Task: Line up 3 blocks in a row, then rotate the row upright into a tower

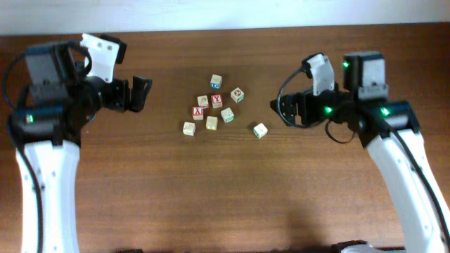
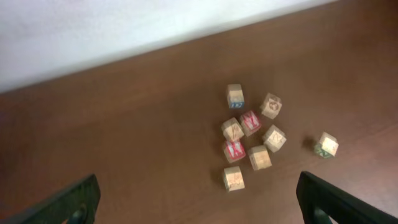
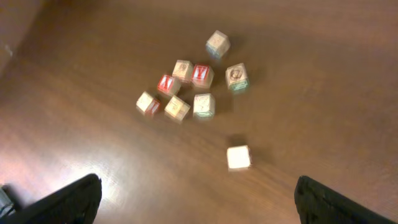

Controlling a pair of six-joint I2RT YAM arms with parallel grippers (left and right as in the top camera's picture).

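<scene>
You have both arms high over the table, one at each end. The left gripper is toward the left edge, its jaws spread wide with nothing between them. The right gripper faces it from the right side, just as wide and just as empty.

The blocks lie mid-table, nearer the far edge. One green-printed block sits by itself, apart from the cluster and closest to the right gripper. A second green-printed block sits on the cluster's right flank, just beside a plain tan block. Close by you can see one red-faced cube, another red-faced cube, and a blue-lettered cube on the cluster's far side.
</scene>
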